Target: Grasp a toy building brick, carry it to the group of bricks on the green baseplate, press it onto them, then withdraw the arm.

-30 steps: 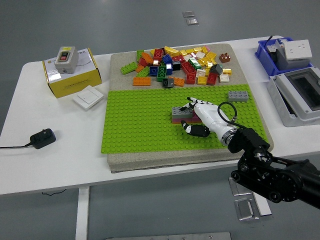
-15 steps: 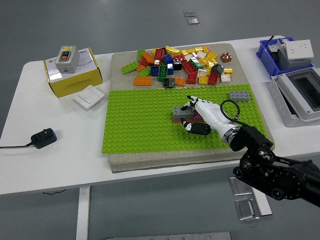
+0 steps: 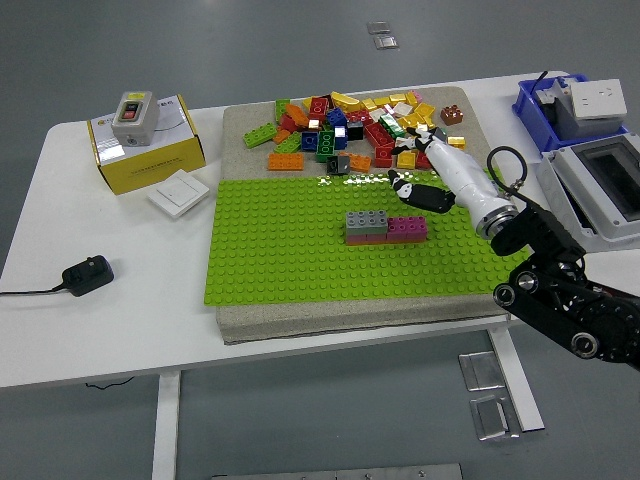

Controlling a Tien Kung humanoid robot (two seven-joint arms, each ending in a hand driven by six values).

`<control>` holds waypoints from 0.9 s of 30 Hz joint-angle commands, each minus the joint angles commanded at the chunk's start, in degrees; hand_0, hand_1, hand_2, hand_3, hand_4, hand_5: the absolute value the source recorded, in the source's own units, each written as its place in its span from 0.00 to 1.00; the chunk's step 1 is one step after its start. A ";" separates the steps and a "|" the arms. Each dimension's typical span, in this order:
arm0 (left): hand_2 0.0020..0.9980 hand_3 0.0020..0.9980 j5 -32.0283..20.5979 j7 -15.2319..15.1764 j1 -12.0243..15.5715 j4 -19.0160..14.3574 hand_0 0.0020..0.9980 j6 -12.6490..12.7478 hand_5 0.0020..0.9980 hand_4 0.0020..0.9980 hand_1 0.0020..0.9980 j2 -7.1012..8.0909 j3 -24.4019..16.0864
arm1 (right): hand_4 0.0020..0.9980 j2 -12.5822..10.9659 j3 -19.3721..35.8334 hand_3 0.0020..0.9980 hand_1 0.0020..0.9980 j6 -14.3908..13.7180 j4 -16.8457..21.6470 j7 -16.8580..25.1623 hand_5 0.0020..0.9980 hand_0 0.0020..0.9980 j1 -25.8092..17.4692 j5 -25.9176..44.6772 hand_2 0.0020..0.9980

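A green baseplate (image 3: 280, 250) lies on a beige mat. Near its middle stands the group of bricks: a grey brick (image 3: 367, 224) joined to a magenta brick (image 3: 407, 228), with a darker layer underneath. A pile of loose coloured bricks (image 3: 350, 125) covers the mat's far strip. My right hand (image 3: 408, 186), white with black finger joints, hovers at the baseplate's far edge, just in front of the pile and up and to the right of the group. Its fingers are relaxed and I see nothing in them. My forearm hides the plate's far right corner.
A yellow box (image 3: 145, 150) with a grey switch on top and a white wall switch (image 3: 178, 194) lie at the left. A black adapter (image 3: 87, 273) sits near the left front. A blue bin (image 3: 560, 105) and a grey enclosure (image 3: 600, 190) stand at the right.
My right hand has let go of the brick group and moved up and right toward the pile. The magenta brick, covered by the hand before, now shows beside the grey one.
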 joint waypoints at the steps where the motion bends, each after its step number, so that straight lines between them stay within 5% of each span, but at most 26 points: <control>1: 0.56 0.59 -0.06 0.03 0.02 0.00 0.66 0.02 0.64 0.18 0.66 0.00 0.00 | 0.54 -1.02 0.70 0.77 0.95 0.43 -1.25 -1.30 0.44 0.91 0.02 -1.57 1.00; 2: 0.56 0.59 -0.06 0.05 0.04 0.00 0.66 0.03 0.64 0.18 0.66 0.01 -0.03 | 0.55 -1.54 0.88 0.85 0.96 0.70 -1.94 -1.92 0.40 0.91 0.07 -2.45 1.00; 6: 0.56 0.59 0.11 0.29 0.15 0.00 0.66 0.07 0.64 0.18 0.66 0.11 -0.31 | 0.55 -3.98 -0.06 0.85 0.96 2.87 -6.88 -4.83 0.40 0.91 0.88 -7.67 1.00; 16: 0.56 0.59 -0.42 0.13 -0.14 0.00 0.66 0.11 0.64 0.17 0.66 -0.13 0.53 | 0.56 -1.57 -0.64 0.89 0.97 4.58 -16.21 -5.80 0.36 0.92 1.06 -11.78 1.00; 20: 0.56 0.59 -0.33 0.31 -0.12 0.00 0.66 0.17 0.64 0.17 0.66 0.02 0.49 | 0.56 -1.01 1.95 0.89 0.97 4.52 -15.49 -5.95 0.36 0.92 -0.28 -12.58 1.00; 26: 0.56 0.59 -0.45 0.36 0.25 0.00 0.66 0.21 0.64 0.17 0.66 0.35 0.75 | 0.55 1.79 12.22 0.86 0.95 1.83 -8.54 -4.89 0.36 0.91 -7.22 -16.25 0.98; 27: 0.56 0.59 -0.23 0.48 0.42 0.00 0.66 0.20 0.64 0.17 0.66 0.40 0.59 | 0.53 2.61 14.20 0.83 0.90 1.27 -7.13 -4.49 0.39 0.90 -8.51 -16.79 0.91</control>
